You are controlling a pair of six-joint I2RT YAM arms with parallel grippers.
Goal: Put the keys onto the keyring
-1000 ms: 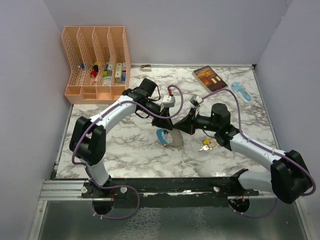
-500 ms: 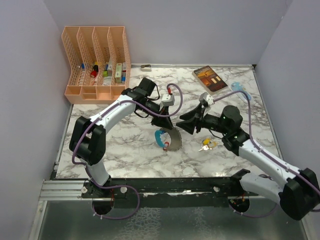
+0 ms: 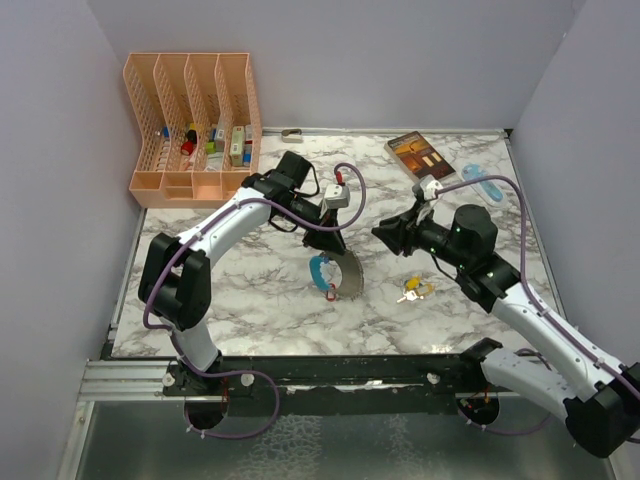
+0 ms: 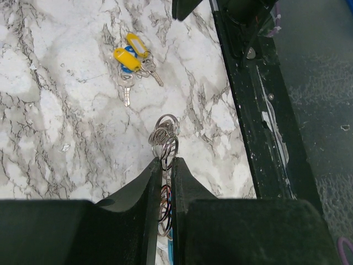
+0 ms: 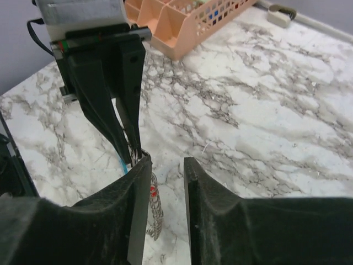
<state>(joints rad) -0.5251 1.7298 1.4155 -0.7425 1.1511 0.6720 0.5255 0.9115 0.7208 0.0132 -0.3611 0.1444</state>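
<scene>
The keyring (image 3: 337, 276), a bunch with a light-blue curved piece, a red tag and fanned grey metal pieces, hangs mid-table from my left gripper (image 3: 333, 244). In the left wrist view that gripper (image 4: 166, 163) is shut on the thin metal rings (image 4: 164, 138). The keys (image 3: 413, 291) with yellow tags lie loose on the marble right of the bunch, and they lie beyond the fingertips as the keys (image 4: 134, 58) in the left wrist view. My right gripper (image 3: 384, 232) hovers just right of the bunch. Its jaws (image 5: 165, 163) are open and empty, and the keyring (image 5: 154, 212) dangles by its left finger.
An orange desk organizer (image 3: 195, 120) stands at the back left. A brown book (image 3: 420, 156) and a light-blue object (image 3: 483, 183) lie at the back right. A small clip (image 3: 291, 133) sits by the back wall. A black rail (image 3: 340, 372) lines the near edge.
My right gripper has let go, opened and drawn back to the right, away from the bunch. The left gripper has kept its hold on the rings and shifted slightly.
</scene>
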